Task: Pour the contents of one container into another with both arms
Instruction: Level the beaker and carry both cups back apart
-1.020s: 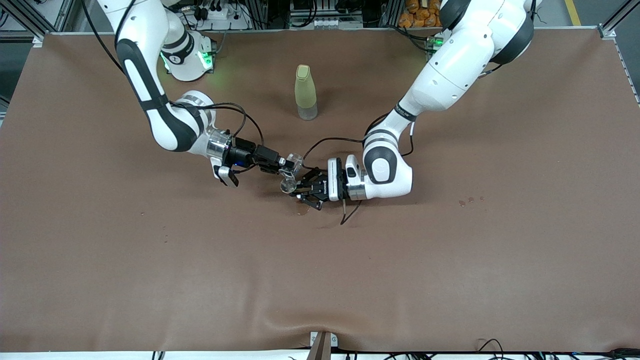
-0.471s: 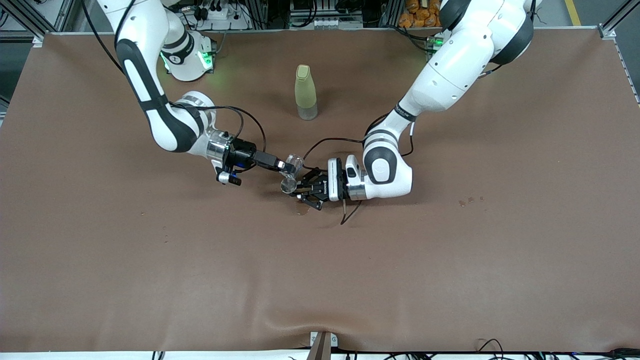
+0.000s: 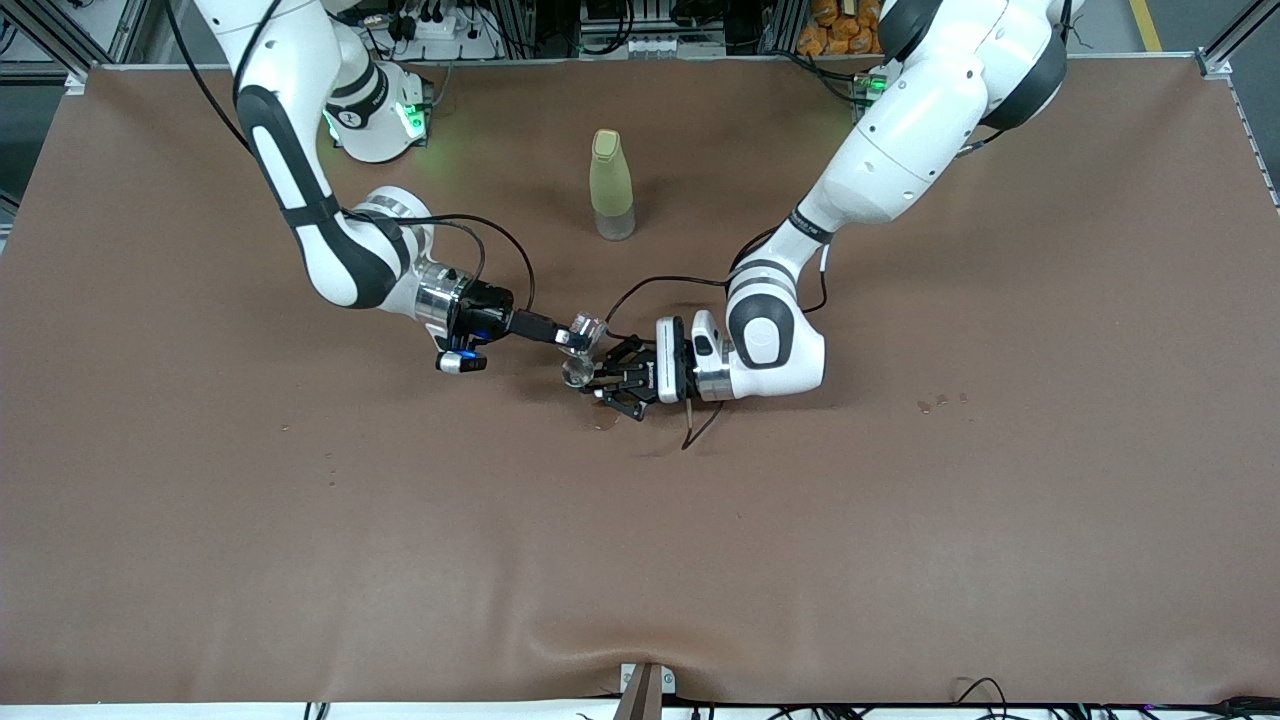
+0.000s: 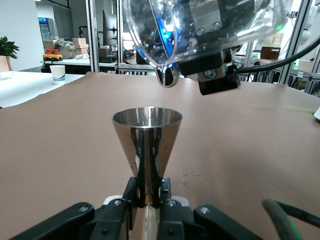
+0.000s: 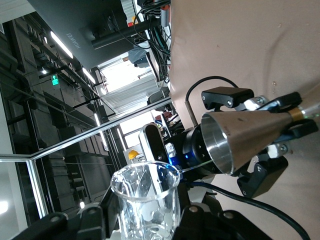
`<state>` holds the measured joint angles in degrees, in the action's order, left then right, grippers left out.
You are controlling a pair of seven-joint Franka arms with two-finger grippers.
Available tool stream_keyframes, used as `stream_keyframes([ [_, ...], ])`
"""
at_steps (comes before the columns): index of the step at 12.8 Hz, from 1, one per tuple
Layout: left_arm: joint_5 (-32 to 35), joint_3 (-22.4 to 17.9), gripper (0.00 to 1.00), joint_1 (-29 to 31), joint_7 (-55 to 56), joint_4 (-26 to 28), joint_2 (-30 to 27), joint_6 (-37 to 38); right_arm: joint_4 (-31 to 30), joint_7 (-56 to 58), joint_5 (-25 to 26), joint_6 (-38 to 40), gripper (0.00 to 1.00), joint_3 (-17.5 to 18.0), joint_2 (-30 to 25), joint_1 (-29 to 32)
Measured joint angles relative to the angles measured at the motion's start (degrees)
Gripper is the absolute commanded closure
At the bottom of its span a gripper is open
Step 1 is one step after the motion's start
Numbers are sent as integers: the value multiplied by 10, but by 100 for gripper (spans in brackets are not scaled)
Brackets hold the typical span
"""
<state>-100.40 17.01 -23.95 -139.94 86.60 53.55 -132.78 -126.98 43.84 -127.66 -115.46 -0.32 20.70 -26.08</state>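
My left gripper [image 3: 603, 386] lies low over the middle of the table, shut on the narrow stem of a steel cone cup [image 3: 577, 372]. The cone cup [image 4: 146, 135] stands upright with its wide mouth up, pinched at its narrow waist by the left gripper [image 4: 148, 194]. My right gripper [image 3: 556, 335] is shut on a clear glass beaker [image 3: 586, 329], which is tipped with its spout over the cone's mouth. The beaker [image 4: 200, 30] hangs just above the cone, apart from it. In the right wrist view the beaker [image 5: 146, 200] sits between the fingers, the cone [image 5: 245, 137] just past its rim.
A yellow-green bottle [image 3: 611, 185] stands upright farther from the front camera than the grippers. A few droplets [image 3: 940, 402] lie toward the left arm's end of the table. A small wet spot [image 3: 603, 425] and a loose cable [image 3: 700, 428] lie beside the left gripper.
The right wrist has rolled, tipping the beaker further over the cone. The left arm and the cone have not moved.
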Motion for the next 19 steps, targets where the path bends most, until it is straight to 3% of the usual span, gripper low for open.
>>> stream_keyframes([
  [8, -1, -1, 100, 3, 0, -4, 0, 0, 16, 79, 11, 0, 87, -2, 2, 0],
  [10, -5, -2, 100, 3, 0, -5, 0, 0, 34, 113, 87, -2, 87, -9, 2, 6],
  [13, -7, -2, 100, 4, 0, -6, 0, 0, 60, 166, 244, 18, 86, -16, 2, 78],
  [19, -7, -4, 100, 35, 0, -8, -1, 0, 58, 505, 373, 101, 85, -20, 18, 224],
])
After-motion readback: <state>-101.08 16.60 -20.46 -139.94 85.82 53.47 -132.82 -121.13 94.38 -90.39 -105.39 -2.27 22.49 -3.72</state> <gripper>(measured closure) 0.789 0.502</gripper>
